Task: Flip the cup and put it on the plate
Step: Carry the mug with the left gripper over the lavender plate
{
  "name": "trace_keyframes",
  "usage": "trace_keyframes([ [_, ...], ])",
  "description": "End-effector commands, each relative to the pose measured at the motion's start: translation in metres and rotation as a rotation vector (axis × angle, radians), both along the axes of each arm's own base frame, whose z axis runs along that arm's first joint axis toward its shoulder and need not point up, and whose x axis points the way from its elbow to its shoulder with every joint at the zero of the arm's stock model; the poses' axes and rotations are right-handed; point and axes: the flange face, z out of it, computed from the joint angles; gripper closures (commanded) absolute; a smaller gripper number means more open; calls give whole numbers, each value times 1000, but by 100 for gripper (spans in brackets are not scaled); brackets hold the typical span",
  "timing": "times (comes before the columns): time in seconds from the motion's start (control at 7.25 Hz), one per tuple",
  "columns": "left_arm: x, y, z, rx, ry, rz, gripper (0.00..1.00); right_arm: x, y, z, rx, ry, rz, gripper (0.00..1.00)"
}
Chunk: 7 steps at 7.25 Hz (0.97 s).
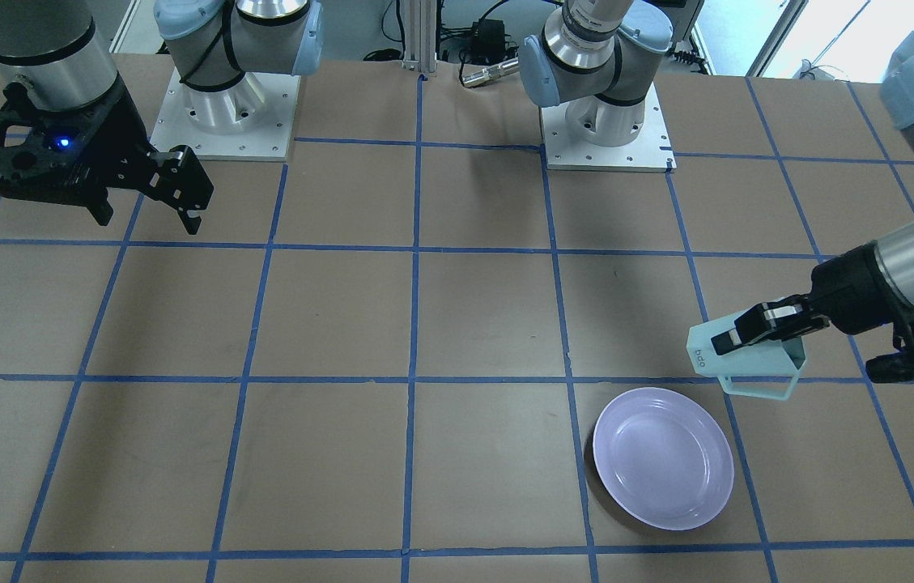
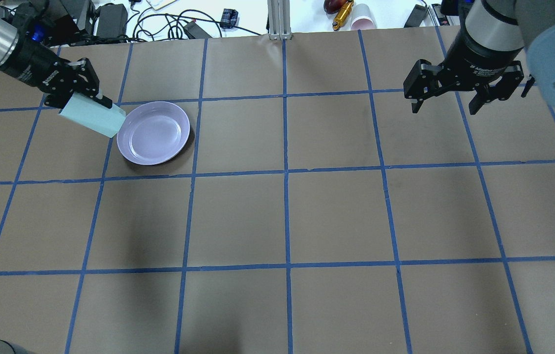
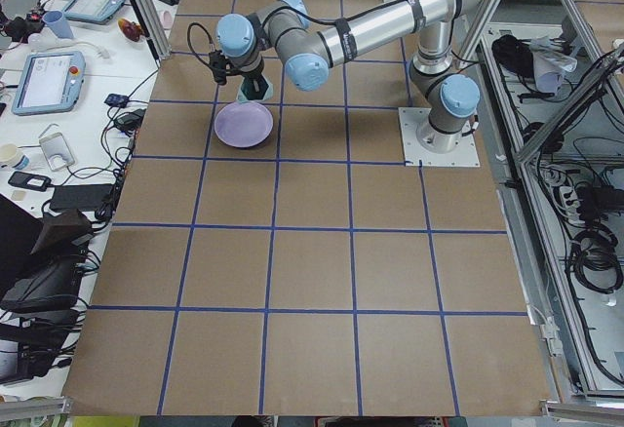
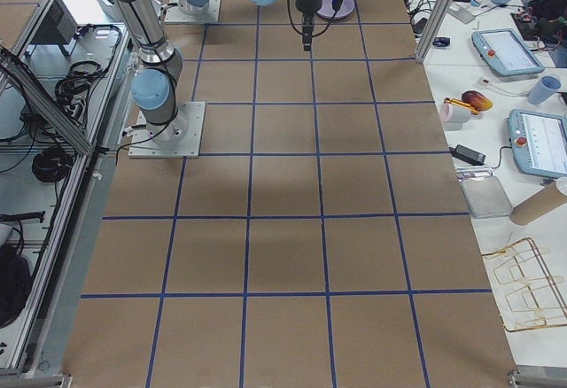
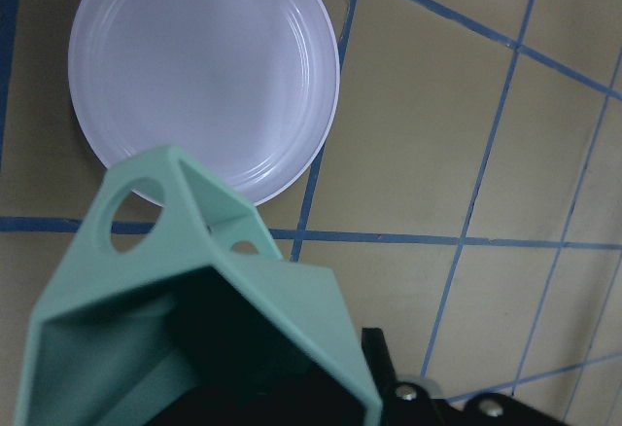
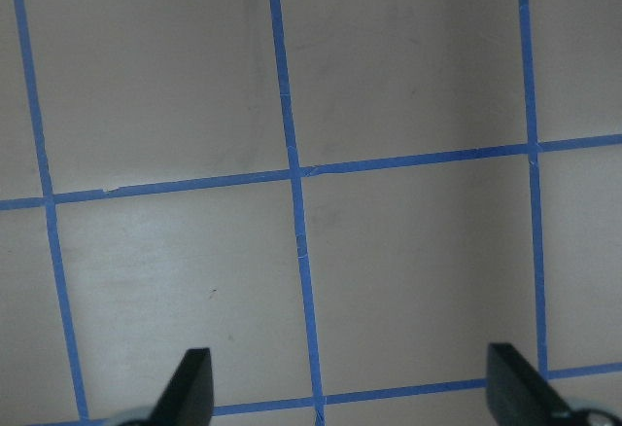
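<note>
The mint-green faceted cup (image 1: 752, 360) is held in the air, tilted on its side, base toward the table middle, handle downward. My left gripper (image 1: 748, 328) is shut on the cup's wall. The cup also shows in the overhead view (image 2: 93, 115) and fills the left wrist view (image 5: 194, 309), with its dark inside facing the camera. The lavender plate (image 1: 663, 457) lies flat on the table just beside and below the cup; it also shows in the overhead view (image 2: 153, 132) and the left wrist view (image 5: 204, 66). My right gripper (image 2: 454, 101) is open and empty, far off over the other side.
Brown table with a blue tape grid (image 1: 412, 376). The two arm bases (image 1: 606, 121) stand at the robot's edge. Cables, chargers and a small cup (image 2: 363, 22) lie beyond the far edge in the overhead view. Tablets and clutter sit on side benches (image 4: 532, 140).
</note>
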Motion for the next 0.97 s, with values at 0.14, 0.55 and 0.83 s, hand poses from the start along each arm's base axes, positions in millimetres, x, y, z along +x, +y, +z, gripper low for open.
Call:
trace_keyframes([
  [0.14, -66, -11, -37, -141, -242, -73, 100, 0, 0, -1, 1, 0, 0, 0],
  [0.55, -95, -15, -57, -227, -380, -191, 100, 0, 0, 0, 0, 0, 0, 0],
  [0.83, -94, -14, -67, -242, -433, -308, 100, 0, 0, -1, 1, 0, 0, 0],
])
